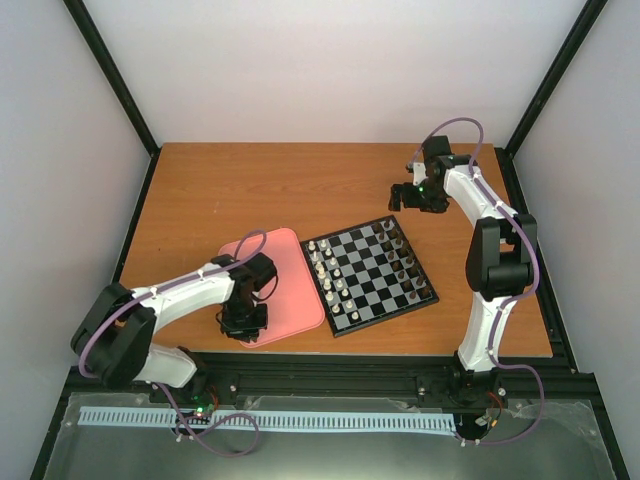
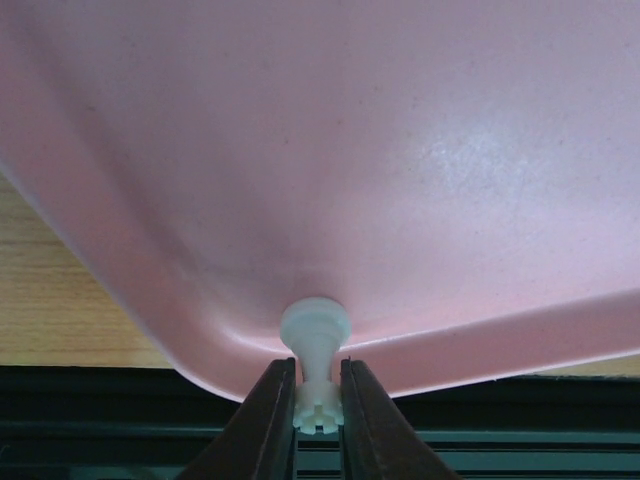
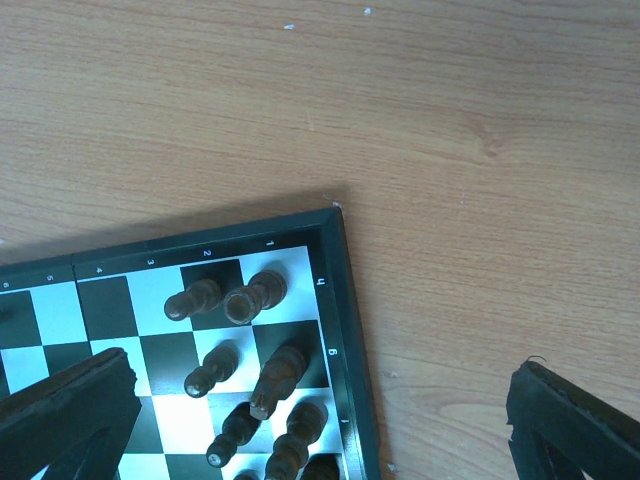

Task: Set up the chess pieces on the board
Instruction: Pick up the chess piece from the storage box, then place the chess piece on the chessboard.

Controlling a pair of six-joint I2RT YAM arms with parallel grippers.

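left gripper (image 2: pixel 318 402): clamped on one cream chess piece (image 2: pixel 314 338), lying in near corner of pink tray (image 2: pixel 420 160). right gripper (image 1: pixel 412 196): wide apart, over far corner of board (image 1: pixel 372 290). other cream pieces (image 1: pixel 325 272): on board, tray side.

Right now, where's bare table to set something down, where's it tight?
Free: the wood of the table behind the pink tray, out to the far edge; also the strip between the board and the right arm. Crowded: both piece-lined sides of the board, and the tray's near corner, where the left gripper grips a white piece.
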